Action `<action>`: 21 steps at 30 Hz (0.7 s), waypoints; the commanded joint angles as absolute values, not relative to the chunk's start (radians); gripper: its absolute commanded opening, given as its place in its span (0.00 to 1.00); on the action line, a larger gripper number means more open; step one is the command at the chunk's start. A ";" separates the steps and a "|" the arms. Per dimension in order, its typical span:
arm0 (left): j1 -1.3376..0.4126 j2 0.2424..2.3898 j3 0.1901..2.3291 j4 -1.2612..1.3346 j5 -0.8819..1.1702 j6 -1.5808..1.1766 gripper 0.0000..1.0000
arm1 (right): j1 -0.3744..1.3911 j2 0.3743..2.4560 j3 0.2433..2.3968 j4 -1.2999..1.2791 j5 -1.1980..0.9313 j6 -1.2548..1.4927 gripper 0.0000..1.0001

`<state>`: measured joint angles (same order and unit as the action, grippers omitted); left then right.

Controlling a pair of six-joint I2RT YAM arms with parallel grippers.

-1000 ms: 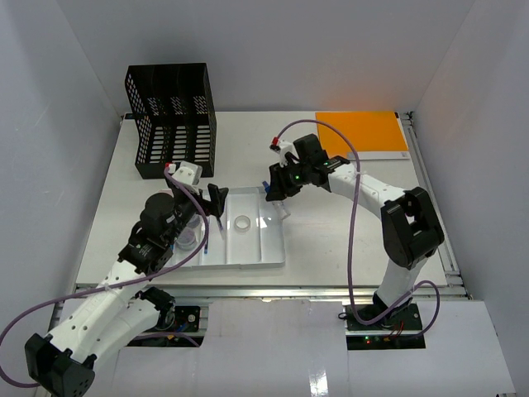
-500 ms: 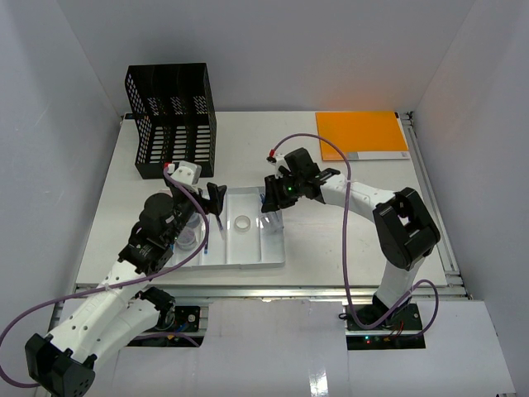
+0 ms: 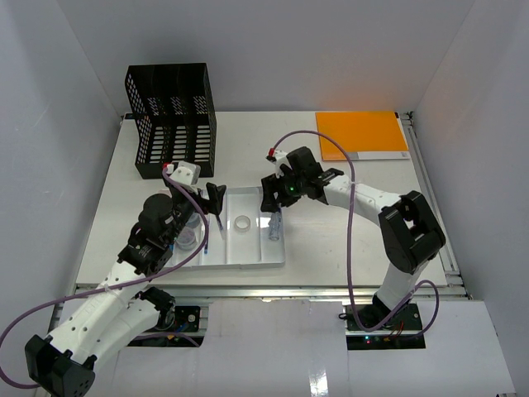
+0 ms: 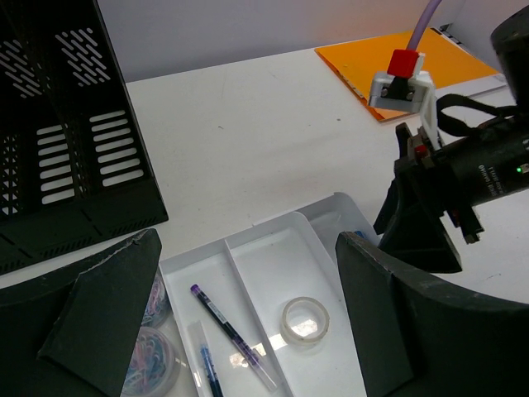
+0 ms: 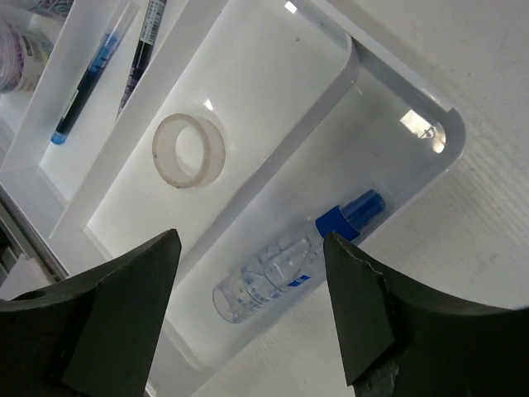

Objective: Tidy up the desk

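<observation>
The desk [image 3: 331,178] is a white tabletop with a metal rail along its front. A white compartmented tray [image 3: 248,260] lies near the front. A clear spray bottle with a blue cap [image 5: 285,266] lies in the tray's right compartment and also shows in the top view [image 3: 274,227]. My right gripper [image 5: 250,246] is open and empty just above the bottle; in the top view it [image 3: 273,204] is over the tray's far right corner. My left gripper [image 4: 248,240] is open and empty above the tray's left side [image 3: 216,208].
A tape ring [image 5: 190,150] lies in the middle compartment. A purple pen [image 4: 231,335] and a blue pen [image 4: 207,368] lie in the one left of it. Tubs of coloured clips [image 4: 149,364] sit in the tray's leftmost compartment. A black mesh organizer [image 3: 169,120] stands back left, an orange folder [image 3: 362,132] back right.
My right gripper moved down a little over the tray with the bottle. The bottle now lies loose in the right compartment. The left arm has not moved.
</observation>
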<state>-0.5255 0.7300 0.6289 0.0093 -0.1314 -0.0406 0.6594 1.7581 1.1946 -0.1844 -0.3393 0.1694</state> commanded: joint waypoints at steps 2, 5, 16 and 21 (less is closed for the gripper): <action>-0.522 0.715 0.618 0.033 -0.123 -0.039 0.98 | 0.610 1.609 1.254 -0.281 -0.352 -0.132 0.89; -0.520 0.716 0.618 0.034 -0.105 -0.046 0.98 | 0.514 1.528 1.244 -0.307 -0.351 -0.201 0.90; -0.521 0.726 0.626 0.018 0.034 -0.058 0.98 | 0.015 1.249 0.971 -0.286 -0.661 -0.218 0.90; -0.521 0.714 0.625 0.006 0.041 -0.053 0.98 | -0.086 1.089 0.822 -0.209 -0.568 -0.189 0.90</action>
